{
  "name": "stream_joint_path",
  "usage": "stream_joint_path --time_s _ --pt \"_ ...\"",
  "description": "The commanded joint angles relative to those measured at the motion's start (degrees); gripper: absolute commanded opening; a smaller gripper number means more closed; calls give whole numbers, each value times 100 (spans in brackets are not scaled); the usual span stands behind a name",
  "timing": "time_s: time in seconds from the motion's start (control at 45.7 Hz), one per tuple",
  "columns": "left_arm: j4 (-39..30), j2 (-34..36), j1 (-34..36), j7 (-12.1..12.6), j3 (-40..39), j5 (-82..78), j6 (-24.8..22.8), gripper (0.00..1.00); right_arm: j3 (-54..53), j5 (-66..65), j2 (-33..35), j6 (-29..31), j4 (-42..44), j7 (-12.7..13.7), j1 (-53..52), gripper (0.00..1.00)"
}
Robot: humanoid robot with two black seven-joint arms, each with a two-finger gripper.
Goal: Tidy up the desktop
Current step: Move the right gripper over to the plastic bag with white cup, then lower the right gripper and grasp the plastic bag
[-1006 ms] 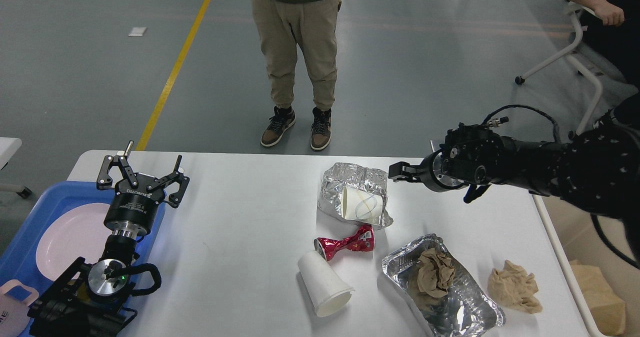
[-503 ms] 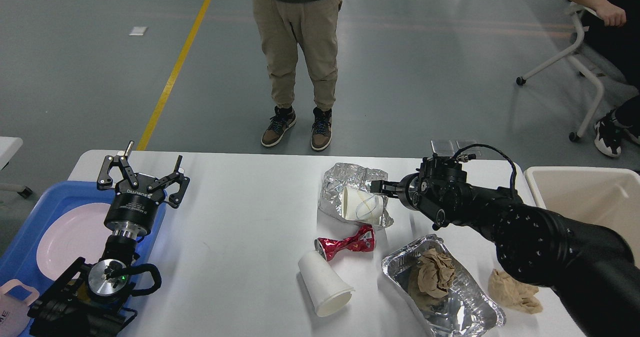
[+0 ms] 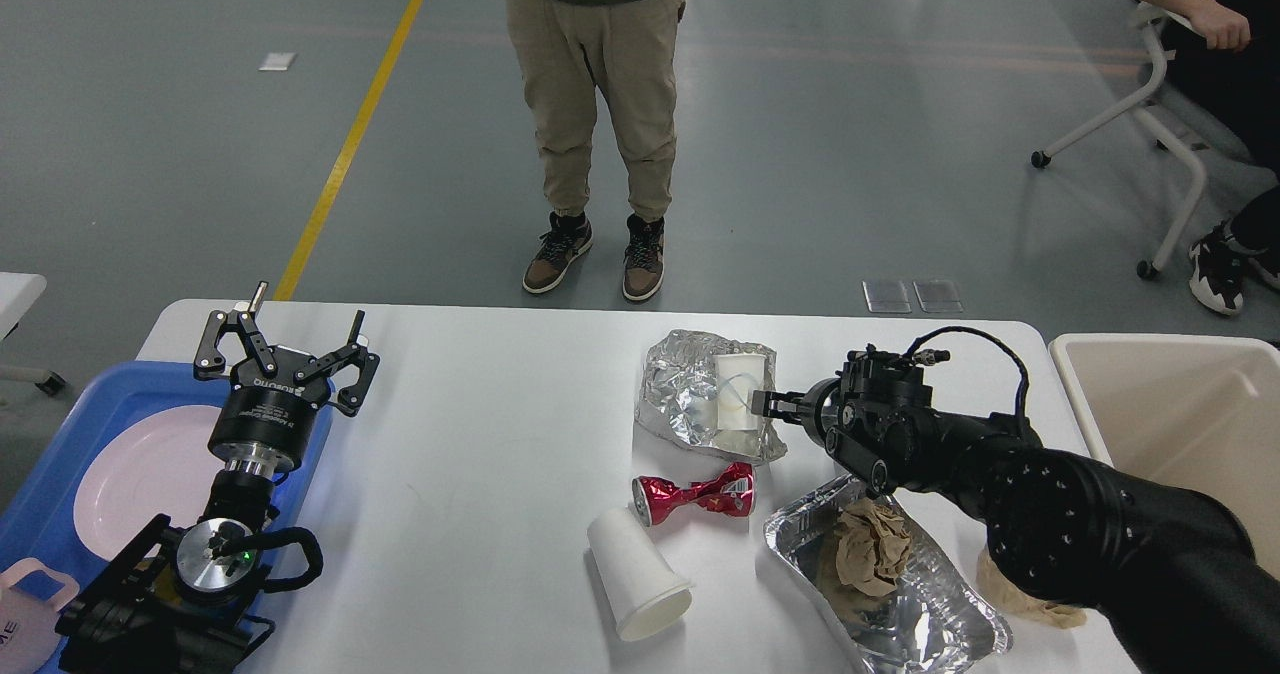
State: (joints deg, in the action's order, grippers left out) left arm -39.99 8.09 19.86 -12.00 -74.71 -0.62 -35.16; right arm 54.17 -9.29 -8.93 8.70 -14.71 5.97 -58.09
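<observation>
The bench is the white desktop that fills the lower middle of the frame; its near edge is cut off by the bottom border.

The right end effector, right of center, touches the paper cup that lies on the crumpled foil sheet. It is small and dark, so I cannot tell if its fingers pinch the cup or only touch it. The thick right arm hides part of the tan paper wad in the lower right.

The left end effector, in the left part of the frame, points up with its fingers spread wide and holds nothing.

I count two white paper cups: one on the foil, and a second cup lying on its side at the lower center. There is one crushed red can between them. One foil tray, cut off at the bottom, holds one brown paper wad.

At the left edge one blue tray carries one pale plate, both partly hidden by the left arm. At the right edge one beige bin is cut off. One person stands behind the bench, visible only from the waist down.
</observation>
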Motion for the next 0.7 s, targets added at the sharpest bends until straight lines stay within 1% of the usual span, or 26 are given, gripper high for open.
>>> stream_joint_path --time_s 0.0,0.087,0.131,0.437,0.547,0.634,0.678 --pt "-1 0 0 -4 0 0 0 96 -12 6 -3 -8 -6 1 8 84" --pt "-1 0 0 4 0 0 0 96 -12 6 -3 -8 -6 10 8 78" --pt "-1 0 0 -4 -9 0 0 96 -12 6 -12 -8 -6 10 8 77" --pt "-1 0 0 -4 0 0 0 96 -3 6 -65 -88 3 10 131 77" --pt "-1 0 0 4 0 0 0 96 6 -3 -65 -105 3 10 157 74" --pt "-1 0 0 4 0 0 0 96 6 -3 -65 -132 3 10 166 66" --pt "-1 0 0 4 -9 0 0 96 -3 -3 -65 -132 3 10 166 58"
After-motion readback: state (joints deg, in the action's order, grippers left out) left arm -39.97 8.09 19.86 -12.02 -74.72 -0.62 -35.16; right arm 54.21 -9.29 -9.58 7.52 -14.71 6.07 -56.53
